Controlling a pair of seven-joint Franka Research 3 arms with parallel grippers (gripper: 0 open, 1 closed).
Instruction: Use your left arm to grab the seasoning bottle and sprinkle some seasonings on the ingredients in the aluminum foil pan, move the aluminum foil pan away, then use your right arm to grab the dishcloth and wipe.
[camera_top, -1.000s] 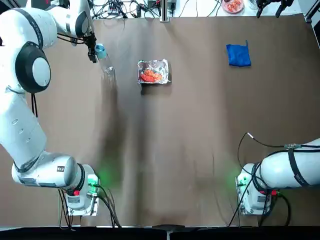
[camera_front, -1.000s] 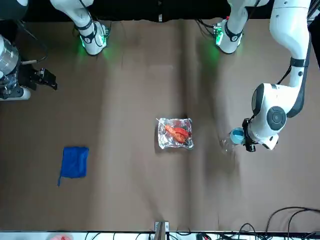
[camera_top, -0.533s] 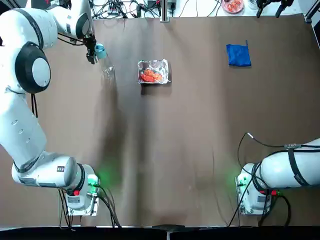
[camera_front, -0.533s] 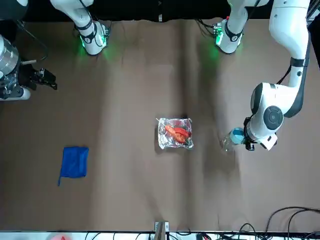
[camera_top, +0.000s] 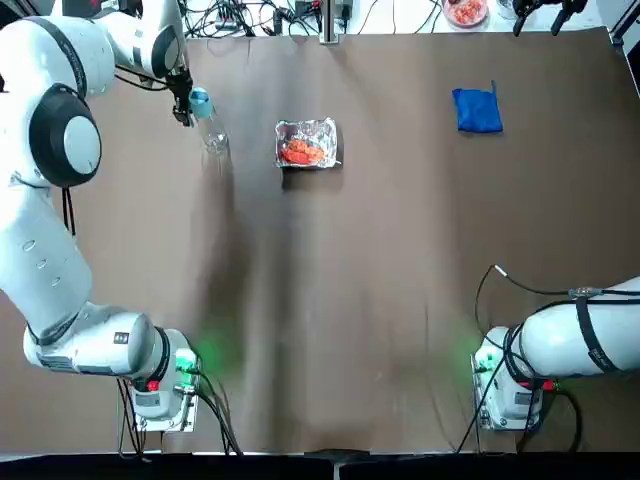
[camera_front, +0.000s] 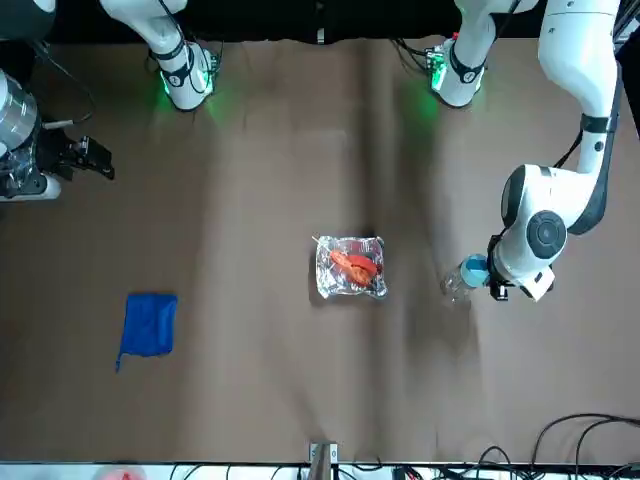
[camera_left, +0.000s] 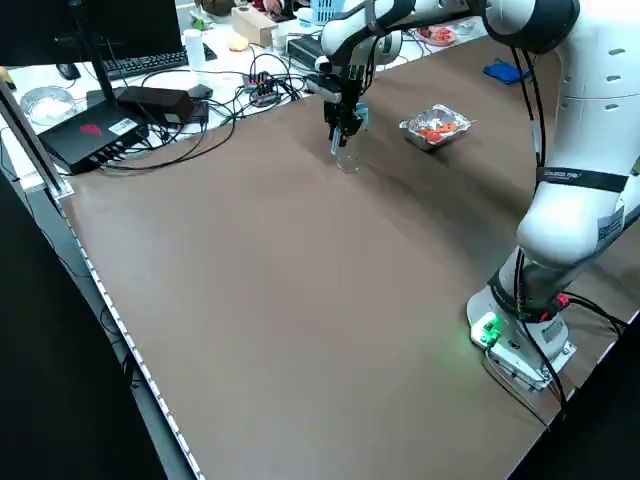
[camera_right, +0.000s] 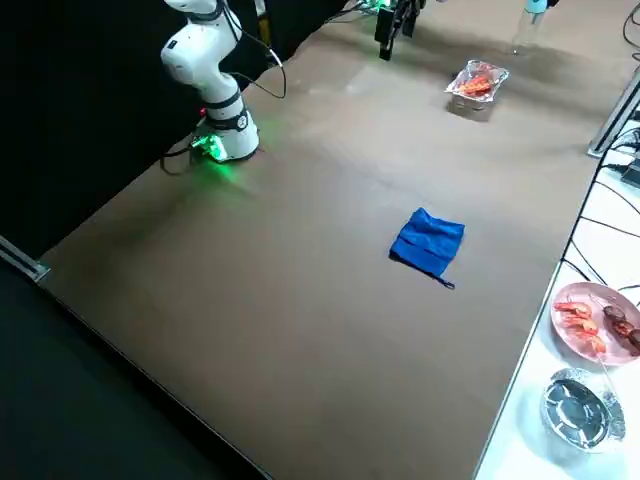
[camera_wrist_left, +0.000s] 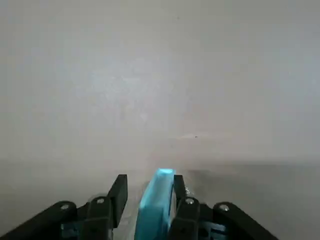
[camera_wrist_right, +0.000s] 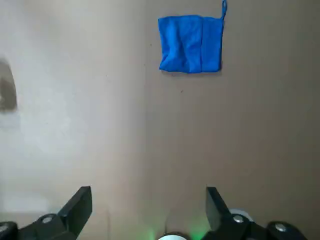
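The seasoning bottle (camera_top: 212, 132) stands upright on the brown table, left of the aluminum foil pan (camera_top: 307, 143). My left gripper (camera_top: 188, 103) is at its light-blue cap (camera_wrist_left: 159, 200). The fingers are narrowed around the cap: it rests against one finger (camera_wrist_left: 180, 195), with a small gap to the other. The pan (camera_front: 350, 267) holds the red-orange ingredients (camera_front: 355, 265). The blue dishcloth (camera_top: 477, 110) lies flat at the far right. My right gripper (camera_wrist_right: 148, 210) hangs open, high above the table and some way from the cloth (camera_wrist_right: 190, 44).
A round pink dish of reddish food (camera_right: 595, 320) and a glass bowl (camera_right: 575, 405) sit on the white bench beyond the table's far edge. Cables and a black box (camera_left: 100, 135) lie along that bench. Both arm bases (camera_top: 160, 385) stand at the near edge.
My left gripper has narrowed a little at the cap, and the bottle's body has stayed in place. The right arm has not moved.
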